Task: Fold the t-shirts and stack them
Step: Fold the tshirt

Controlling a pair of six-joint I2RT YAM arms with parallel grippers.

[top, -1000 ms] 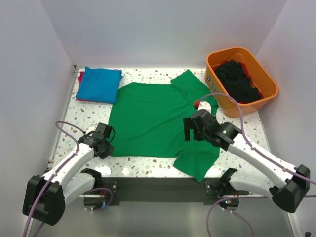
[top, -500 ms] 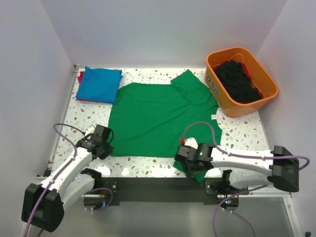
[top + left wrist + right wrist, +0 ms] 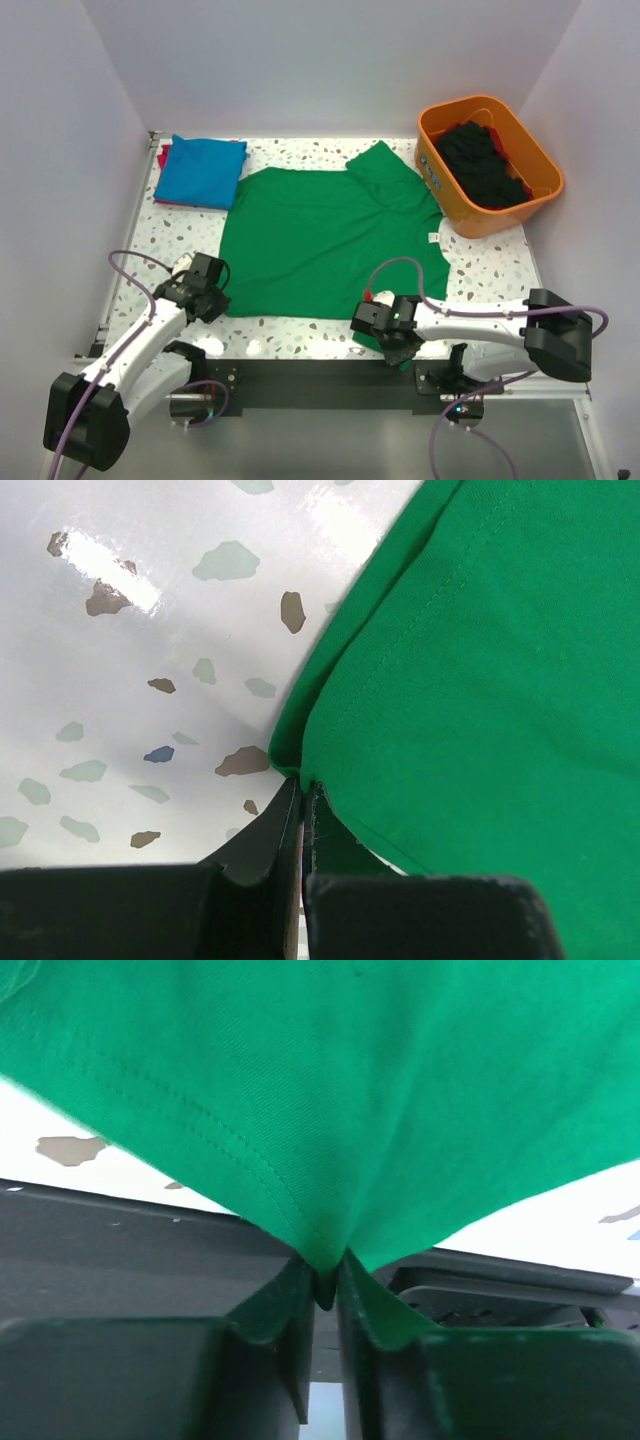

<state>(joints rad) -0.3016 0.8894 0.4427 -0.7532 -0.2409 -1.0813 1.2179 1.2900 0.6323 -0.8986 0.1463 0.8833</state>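
A bright green t-shirt (image 3: 320, 240) lies spread flat on the speckled table, its small white label (image 3: 432, 238) near the right edge. My left gripper (image 3: 218, 302) is shut on the shirt's near left hem corner; in the left wrist view the jaws (image 3: 302, 785) pinch the green cloth (image 3: 480, 660) right at the fold. My right gripper (image 3: 392, 345) is at the near right sleeve by the table's front edge. In the right wrist view it (image 3: 322, 1265) is shut on a pulled-up peak of the green cloth (image 3: 340, 1080).
A folded blue t-shirt (image 3: 202, 170) lies at the back left on top of a red one (image 3: 161, 157). An orange tub (image 3: 540, 195) with black t-shirts (image 3: 480, 160) stands at the back right. The black front rail (image 3: 300, 370) runs just below both grippers.
My right arm has swung down from over the shirt's right side to the near sleeve and shut on the cloth. The left gripper has stayed shut on the hem corner.
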